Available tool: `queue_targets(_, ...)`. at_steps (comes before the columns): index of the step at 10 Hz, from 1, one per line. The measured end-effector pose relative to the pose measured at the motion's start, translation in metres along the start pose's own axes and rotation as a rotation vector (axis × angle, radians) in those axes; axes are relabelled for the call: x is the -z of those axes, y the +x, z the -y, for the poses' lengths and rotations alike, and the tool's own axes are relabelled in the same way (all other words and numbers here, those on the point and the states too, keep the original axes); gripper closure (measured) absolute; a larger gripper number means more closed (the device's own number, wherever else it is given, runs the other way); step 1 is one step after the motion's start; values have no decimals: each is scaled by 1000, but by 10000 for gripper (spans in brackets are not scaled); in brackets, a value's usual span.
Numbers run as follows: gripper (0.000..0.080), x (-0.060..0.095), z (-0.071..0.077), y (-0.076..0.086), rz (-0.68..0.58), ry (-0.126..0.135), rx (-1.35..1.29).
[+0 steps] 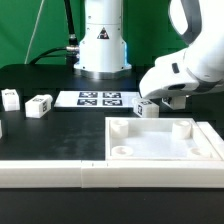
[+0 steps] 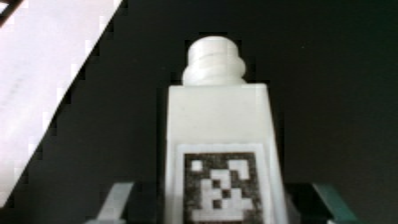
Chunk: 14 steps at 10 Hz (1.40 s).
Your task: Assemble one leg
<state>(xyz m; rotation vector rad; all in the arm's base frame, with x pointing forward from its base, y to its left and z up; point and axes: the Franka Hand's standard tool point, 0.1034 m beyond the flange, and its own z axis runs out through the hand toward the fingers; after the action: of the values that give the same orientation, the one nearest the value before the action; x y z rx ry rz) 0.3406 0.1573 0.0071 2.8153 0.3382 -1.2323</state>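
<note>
Jaws stand clamped on the leg (image 1: pixel 148 108) (image 2: pixel 221 130): in the wrist view the gripper (image 1: pixel 152 100) (image 2: pixel 222 208) shows only its grey fingers (image 2: pixel 118 200) at either flank of the white block, though the contact itself sits at the picture's edge and is not sharp. The leg runs straight out from between the jaws, its tag (image 2: pixel 222 186) nearest them and its rounded peg (image 2: pixel 214 60) at the far end, over the dark table (image 1: pixel 60 135). From the exterior view the leg hangs slightly tilted under the jaws, just beside the rear rim of the panel (image 1: pixel 160 146), near one of its corner sockets; whether it touches the rim cannot be told. On the exterior view's left of the jaws, near them, lies the marker board (image 1: pixel 100 98). Farther that way, well apart from the jaws, lie two spare legs (image 1: pixel 40 105) (image 1: pixel 10 98). Beyond the panel from the jaws, along the front, lies the bar (image 1: pixel 40 172).
</note>
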Motion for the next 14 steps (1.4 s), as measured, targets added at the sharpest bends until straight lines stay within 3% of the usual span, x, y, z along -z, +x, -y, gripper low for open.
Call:
queue_targets(3,511,1,-1,-1,0,1,4)
queue_targets(7,509,53,-19,-44,16,4,62)
queue_targets(8,509,62,-22,-48,6,5,70)
queue_targets(10,509,60,-22,-45,-23,4,70)
queue_targets(12,509,66,-24,-34,-200,-2,62)
queue_targets(14,509,68,-29,-33,-350,-13,66)
